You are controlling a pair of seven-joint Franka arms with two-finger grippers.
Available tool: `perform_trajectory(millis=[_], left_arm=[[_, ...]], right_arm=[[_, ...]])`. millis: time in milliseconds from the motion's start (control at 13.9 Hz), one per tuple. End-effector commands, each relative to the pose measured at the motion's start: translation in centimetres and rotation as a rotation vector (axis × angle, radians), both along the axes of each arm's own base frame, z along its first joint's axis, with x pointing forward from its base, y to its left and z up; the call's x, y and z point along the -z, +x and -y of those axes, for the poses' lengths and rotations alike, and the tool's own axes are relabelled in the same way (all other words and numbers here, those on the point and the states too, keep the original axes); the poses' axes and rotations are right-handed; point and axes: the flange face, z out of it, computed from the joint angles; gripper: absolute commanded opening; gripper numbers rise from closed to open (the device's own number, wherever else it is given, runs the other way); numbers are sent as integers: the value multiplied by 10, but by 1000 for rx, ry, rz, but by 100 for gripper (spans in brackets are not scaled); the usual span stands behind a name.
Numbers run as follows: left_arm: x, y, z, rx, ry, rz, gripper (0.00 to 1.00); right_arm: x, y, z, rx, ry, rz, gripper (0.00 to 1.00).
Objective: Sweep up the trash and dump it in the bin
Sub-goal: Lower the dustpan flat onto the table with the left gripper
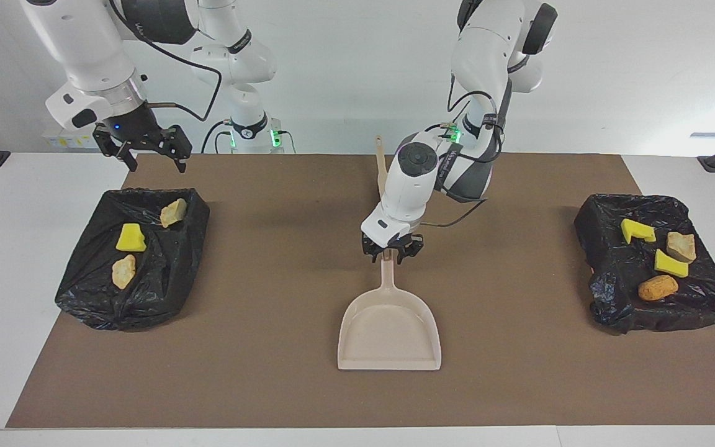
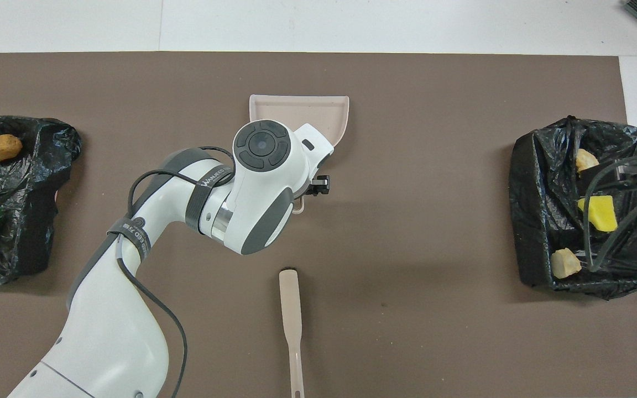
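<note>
All the trash lies in two black bag-lined bins. The bin [image 1: 84, 292] at the right arm's end holds a yellow sponge piece [image 1: 130, 238] and two tan chunks [image 1: 173, 212]. The bin [image 1: 606, 254] at the left arm's end holds two yellow sponge pieces [image 1: 637, 230], a tan chunk [image 1: 681, 246] and the orange-brown nugget [image 1: 658, 287]. The beige dustpan [image 1: 388, 329] lies flat mid-table. My left gripper [image 1: 393, 248] is low over its handle, fingers open on either side. My right gripper [image 1: 156, 162] is open and empty, up over its bin's nearer edge.
The beige brush [image 2: 291, 326] lies on the brown mat [image 1: 270, 279] nearer to the robots than the dustpan, partly hidden by the left arm in the facing view. White table surface borders the mat at both ends.
</note>
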Motion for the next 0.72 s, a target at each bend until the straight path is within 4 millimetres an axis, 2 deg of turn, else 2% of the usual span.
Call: perform_trajectory(millis=[0, 216, 360, 648], left_arm=[[-1, 3, 2, 4, -4, 14, 100], [-4, 4, 0, 4, -6, 17, 100], [-13, 7, -7, -6, -8, 21, 100], [-59, 19, -55, -74, -3, 23, 100]], right_arm=[[-1, -6, -1, 17, 19, 2, 100], [-1, -6, -1, 17, 19, 2, 100], [-1, -6, -2, 15, 19, 2, 100], [-1, -6, -2, 15, 19, 2, 100]])
